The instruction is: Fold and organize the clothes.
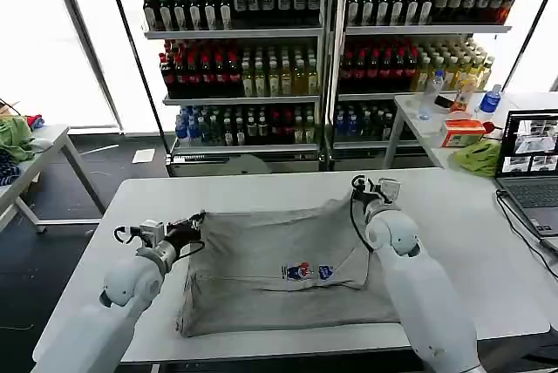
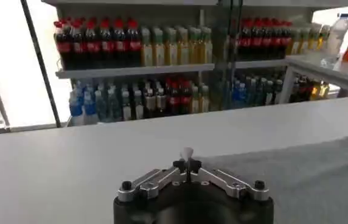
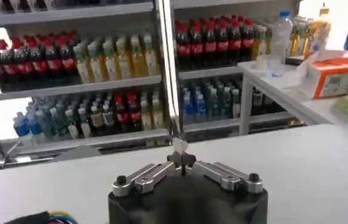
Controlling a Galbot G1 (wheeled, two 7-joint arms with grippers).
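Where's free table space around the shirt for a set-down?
Bare strip of the table behind the grey shirt, up to the far edge. Wide patch between shirt and laptop, though its cable runs there. Narrower patch left of the left gripper. Crowded: shirt's far corners, with both grippers.

You've got a light grey shirt (image 1: 279, 273) with a little red-and-blue chest print (image 1: 307, 271), lying on a plain white table (image 1: 148, 194).
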